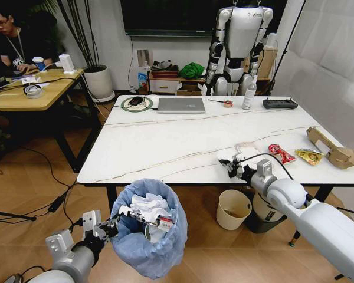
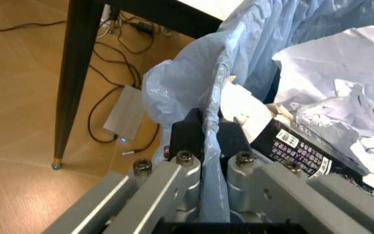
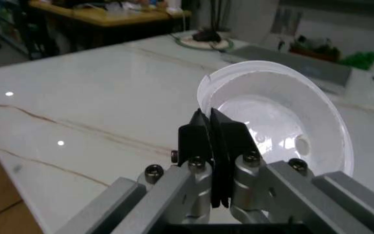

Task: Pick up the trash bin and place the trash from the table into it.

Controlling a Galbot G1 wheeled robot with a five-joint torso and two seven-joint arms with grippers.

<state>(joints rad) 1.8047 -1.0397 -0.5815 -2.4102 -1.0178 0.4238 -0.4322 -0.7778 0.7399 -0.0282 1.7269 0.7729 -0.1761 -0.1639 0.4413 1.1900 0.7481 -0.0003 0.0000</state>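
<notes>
The right end effector (image 3: 212, 141), closed on the white lid (image 3: 278, 117), grips only its thin rim (easily slipped); the left end effector (image 2: 212, 139) pinches the trash bin's (image 1: 150, 236) bag, which could tear.

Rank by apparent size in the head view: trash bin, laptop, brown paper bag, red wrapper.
1. trash bin, though nearest the camera
2. brown paper bag
3. laptop
4. red wrapper
</notes>
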